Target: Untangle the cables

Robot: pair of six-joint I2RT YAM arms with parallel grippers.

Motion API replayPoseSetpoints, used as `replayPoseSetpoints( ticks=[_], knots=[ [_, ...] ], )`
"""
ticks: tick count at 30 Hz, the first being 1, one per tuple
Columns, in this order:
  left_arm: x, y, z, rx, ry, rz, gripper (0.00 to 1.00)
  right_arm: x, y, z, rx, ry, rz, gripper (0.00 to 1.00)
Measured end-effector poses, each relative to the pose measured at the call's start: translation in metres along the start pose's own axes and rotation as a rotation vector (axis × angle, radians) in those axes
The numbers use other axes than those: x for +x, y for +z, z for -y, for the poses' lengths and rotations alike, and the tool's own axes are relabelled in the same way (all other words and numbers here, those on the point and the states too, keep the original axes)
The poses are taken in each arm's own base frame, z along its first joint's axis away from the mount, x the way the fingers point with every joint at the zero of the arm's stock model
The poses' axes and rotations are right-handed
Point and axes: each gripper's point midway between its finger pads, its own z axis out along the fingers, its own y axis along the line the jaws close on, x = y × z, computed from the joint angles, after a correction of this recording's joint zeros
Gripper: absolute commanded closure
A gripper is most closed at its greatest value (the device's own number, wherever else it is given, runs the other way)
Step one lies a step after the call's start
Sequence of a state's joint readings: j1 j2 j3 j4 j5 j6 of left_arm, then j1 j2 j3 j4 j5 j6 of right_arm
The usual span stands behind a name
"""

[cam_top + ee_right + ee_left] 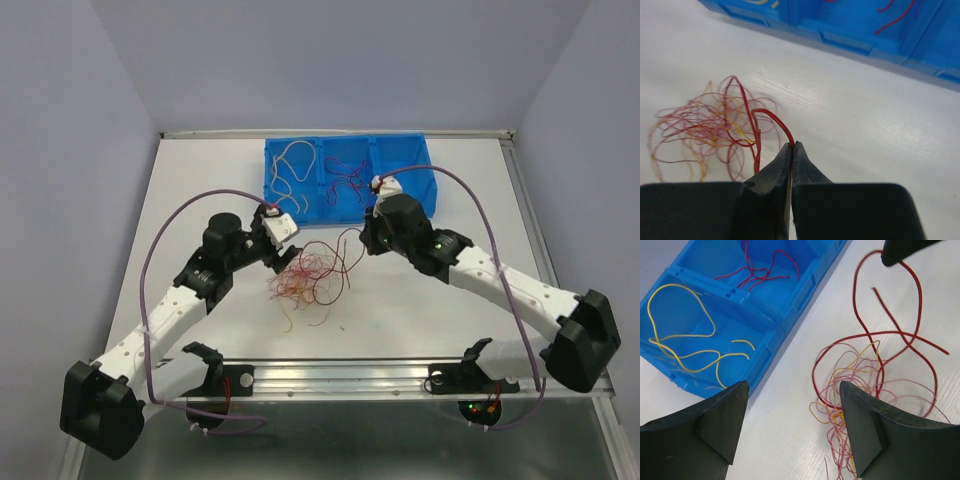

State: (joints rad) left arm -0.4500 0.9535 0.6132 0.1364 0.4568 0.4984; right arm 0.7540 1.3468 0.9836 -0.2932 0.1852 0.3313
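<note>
A tangle of thin dark red, orange-pink and cream cables (312, 275) lies on the white table in front of the blue bin (300, 212). My right gripper (792, 146) is shut partway along a dark red cable (771, 118) that loops up out of the tangle (705, 131). In the top view the right gripper (364, 240) is at the tangle's right rim. My left gripper (792, 412) is open and empty well above the table, with the tangle (865, 375) by its right finger. It hovers at the tangle's left side (283, 262).
The blue bin (772, 335) has three compartments. The left one holds cream-yellow cables (685, 335), the middle one dark red cables (760, 272). A metal rail (340, 372) runs along the table's near edge. Grey walls enclose the table.
</note>
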Motion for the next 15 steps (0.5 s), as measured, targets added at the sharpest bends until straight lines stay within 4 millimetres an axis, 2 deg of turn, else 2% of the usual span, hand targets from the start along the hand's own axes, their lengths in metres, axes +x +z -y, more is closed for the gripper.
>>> replayPoseSetpoints(
  ticks=[3,7,12,15],
  knots=[
    [-0.007,-0.002,0.006,0.034,0.01,0.031,0.15,-0.038,-0.031,-0.011,-0.067,0.015,0.124,0.99],
    [-0.009,-0.001,0.013,0.074,0.017,0.042,0.15,-0.075,-0.058,-0.025,-0.129,0.019,0.218,1.0],
    [0.0,0.004,0.018,0.109,0.014,0.022,0.15,-0.127,-0.091,-0.043,-0.196,0.014,0.324,0.99],
    [0.005,0.007,0.021,0.127,0.01,0.008,0.15,-0.169,-0.122,-0.057,-0.258,0.009,0.422,1.0]
  ],
)
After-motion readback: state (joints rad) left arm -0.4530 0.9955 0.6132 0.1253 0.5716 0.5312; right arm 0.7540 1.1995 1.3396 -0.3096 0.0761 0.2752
